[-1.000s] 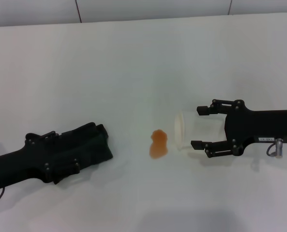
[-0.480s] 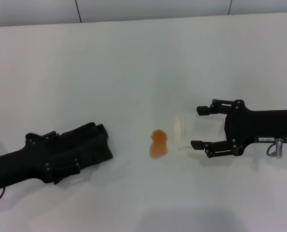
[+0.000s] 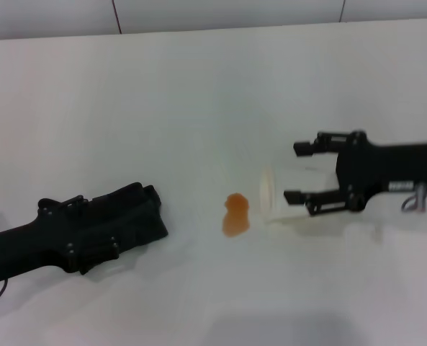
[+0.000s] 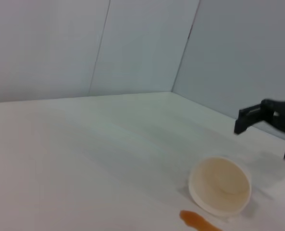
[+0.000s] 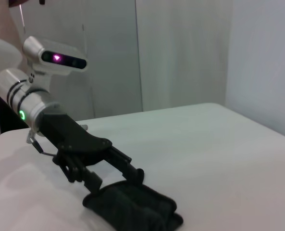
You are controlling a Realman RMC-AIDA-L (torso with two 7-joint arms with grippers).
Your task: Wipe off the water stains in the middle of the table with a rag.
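Right now my right claw straddles a tipped white cup, prongs spread wide (gripping nothing), just beside the water stains. My left claw pins the rag to the table; its prongs stand wide apart.

The right gripper is showing black jointed fingers and a small white label; behind the left gripper, a silver wrist is glowing green.
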